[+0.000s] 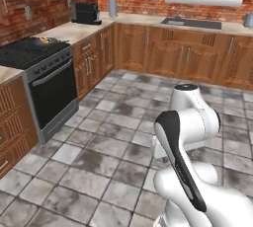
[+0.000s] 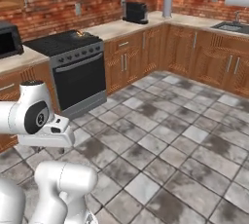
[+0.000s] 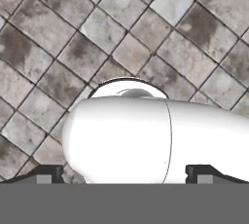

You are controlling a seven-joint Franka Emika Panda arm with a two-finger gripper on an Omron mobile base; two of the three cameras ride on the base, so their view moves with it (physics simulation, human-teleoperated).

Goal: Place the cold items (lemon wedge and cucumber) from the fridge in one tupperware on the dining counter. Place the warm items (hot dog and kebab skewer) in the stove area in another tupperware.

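Observation:
The stove area, a black range (image 1: 47,70) with a dark oven door (image 2: 80,79), stands at the left between brown wooden cabinets. A small yellowish item (image 1: 45,39) lies at the range's far right corner (image 2: 85,34); it is too small to identify. In the hand view my gripper (image 3: 125,174) points down at the tiled floor. Its two dark fingertips (image 3: 46,174) stand wide apart with nothing between them, so it is open. The fridge, dining counter, tupperware, lemon wedge and cucumber are out of view.
A black appliance (image 1: 86,13) and a grey cylinder (image 1: 112,6) stand on the corner counter. A sink (image 1: 191,22) sits under the window at the back right. A black microwave (image 2: 8,39) is on the counter left of the range. Grey tiled floor (image 1: 99,137) stretches ahead.

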